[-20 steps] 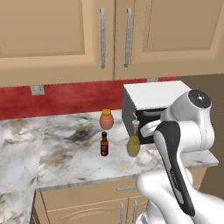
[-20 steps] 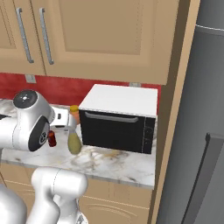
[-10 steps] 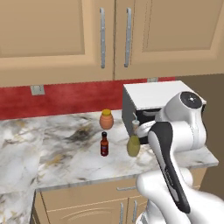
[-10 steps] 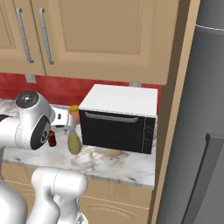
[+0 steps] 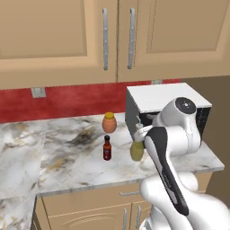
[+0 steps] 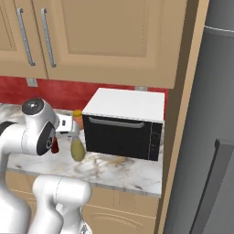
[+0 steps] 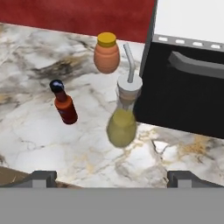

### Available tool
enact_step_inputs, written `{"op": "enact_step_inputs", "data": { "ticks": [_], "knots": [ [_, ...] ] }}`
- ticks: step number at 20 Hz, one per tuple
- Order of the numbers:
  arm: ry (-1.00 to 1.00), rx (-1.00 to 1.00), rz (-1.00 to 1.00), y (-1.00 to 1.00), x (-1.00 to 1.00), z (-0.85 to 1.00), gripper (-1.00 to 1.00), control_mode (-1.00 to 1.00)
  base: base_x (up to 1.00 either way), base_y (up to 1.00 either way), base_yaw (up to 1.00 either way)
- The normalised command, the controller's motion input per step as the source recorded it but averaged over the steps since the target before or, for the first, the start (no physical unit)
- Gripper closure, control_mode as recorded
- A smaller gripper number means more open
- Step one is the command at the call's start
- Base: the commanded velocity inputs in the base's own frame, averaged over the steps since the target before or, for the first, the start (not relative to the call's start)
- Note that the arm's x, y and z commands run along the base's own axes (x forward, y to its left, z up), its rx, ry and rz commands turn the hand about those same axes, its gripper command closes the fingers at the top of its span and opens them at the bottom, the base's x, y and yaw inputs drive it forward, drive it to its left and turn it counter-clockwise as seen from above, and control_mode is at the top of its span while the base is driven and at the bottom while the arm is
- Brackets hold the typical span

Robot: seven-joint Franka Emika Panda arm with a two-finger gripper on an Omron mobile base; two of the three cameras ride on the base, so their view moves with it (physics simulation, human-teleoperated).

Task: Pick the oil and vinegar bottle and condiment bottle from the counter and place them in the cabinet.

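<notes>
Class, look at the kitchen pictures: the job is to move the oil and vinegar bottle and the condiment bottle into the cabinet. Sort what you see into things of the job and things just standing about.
Of the job:
- oil and vinegar bottle
- condiment bottle
- counter they stand on
- wall cupboards

Just standing about:
- orange jar
- microwave

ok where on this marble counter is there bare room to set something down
Bare marble counter stretches left of the small red-brown sauce bottle toward the corner. It is crowded by the black microwave: olive-green spouted bottle beside its door, squat orange jar behind.
</notes>
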Motion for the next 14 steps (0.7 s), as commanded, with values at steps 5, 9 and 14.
{"op": "enact_step_inputs", "data": {
  "ticks": [5,9,14],
  "knots": [
    [-0.02,0.00,0.00,0.00,0.38,-0.21,-1.00,-1.00,0.00,0.00,0.00],
    [-0.01,0.00,0.00,0.00,0.35,-0.24,-1.00,-1.00,0.00,0.00,0.00],
    [0.00,0.00,0.00,0.00,0.38,-0.23,-1.00,-1.00,0.00,0.00,0.00]
  ]
}}
